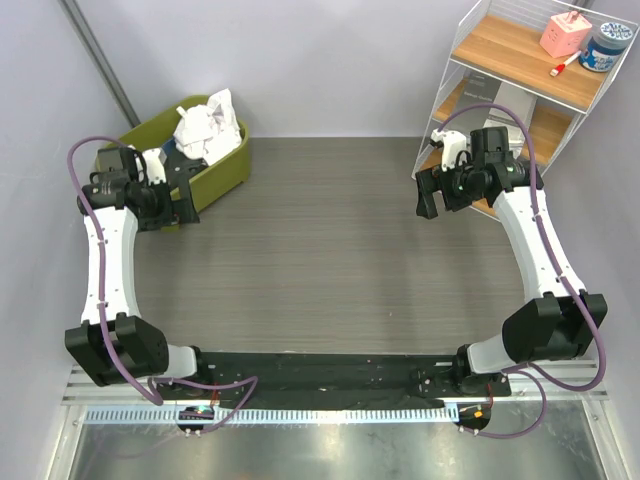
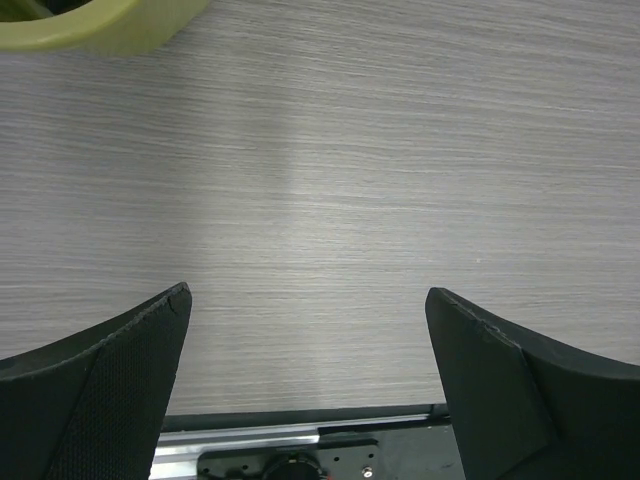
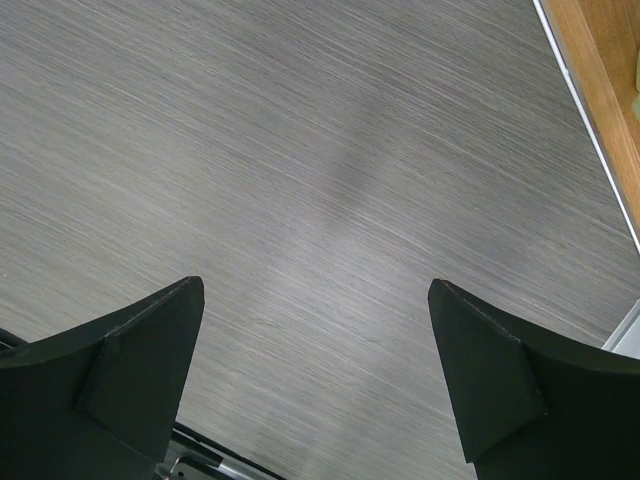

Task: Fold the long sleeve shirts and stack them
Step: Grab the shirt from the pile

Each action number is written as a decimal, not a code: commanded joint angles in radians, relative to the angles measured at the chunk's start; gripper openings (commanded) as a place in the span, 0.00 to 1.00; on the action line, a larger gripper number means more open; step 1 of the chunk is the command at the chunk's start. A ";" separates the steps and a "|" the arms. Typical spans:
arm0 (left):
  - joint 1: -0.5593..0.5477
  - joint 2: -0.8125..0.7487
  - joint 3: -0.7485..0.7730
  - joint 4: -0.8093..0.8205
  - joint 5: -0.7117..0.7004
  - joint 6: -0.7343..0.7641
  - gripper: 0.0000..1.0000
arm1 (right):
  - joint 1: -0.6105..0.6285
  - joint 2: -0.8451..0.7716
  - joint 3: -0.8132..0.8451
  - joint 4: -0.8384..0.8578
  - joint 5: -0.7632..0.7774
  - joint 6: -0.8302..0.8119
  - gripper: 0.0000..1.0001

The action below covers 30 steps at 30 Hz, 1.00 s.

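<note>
White crumpled shirts (image 1: 207,128) lie heaped in an olive-green bin (image 1: 228,167) at the table's back left. My left gripper (image 1: 183,203) hovers just in front of that bin, open, with only bare table between its fingers (image 2: 120,370). A corner of the bin (image 2: 95,25) shows at the top left of the left wrist view. At the right side, beside the shelf, my right gripper (image 1: 428,197) is raised and open; nothing lies between its fingers (image 3: 130,360), only grey table below.
A white wire shelf unit with wooden boards (image 1: 520,60) stands at the back right, carrying a pink item (image 1: 565,32) and a blue-white jar (image 1: 606,47). Its wooden edge (image 3: 600,90) shows in the right wrist view. Grey woodgrain table (image 1: 330,250) spreads between the arms.
</note>
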 commanded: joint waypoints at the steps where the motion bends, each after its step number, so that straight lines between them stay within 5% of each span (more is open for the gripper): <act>1: -0.006 0.015 0.061 0.008 -0.051 0.063 1.00 | -0.003 0.004 0.036 0.009 -0.014 0.016 1.00; 18: 0.055 0.683 0.906 0.092 -0.150 -0.039 1.00 | -0.001 0.005 0.009 0.015 0.033 0.001 1.00; 30: 0.065 0.933 0.870 0.187 -0.049 -0.011 1.00 | -0.003 0.025 -0.039 0.005 0.061 -0.030 1.00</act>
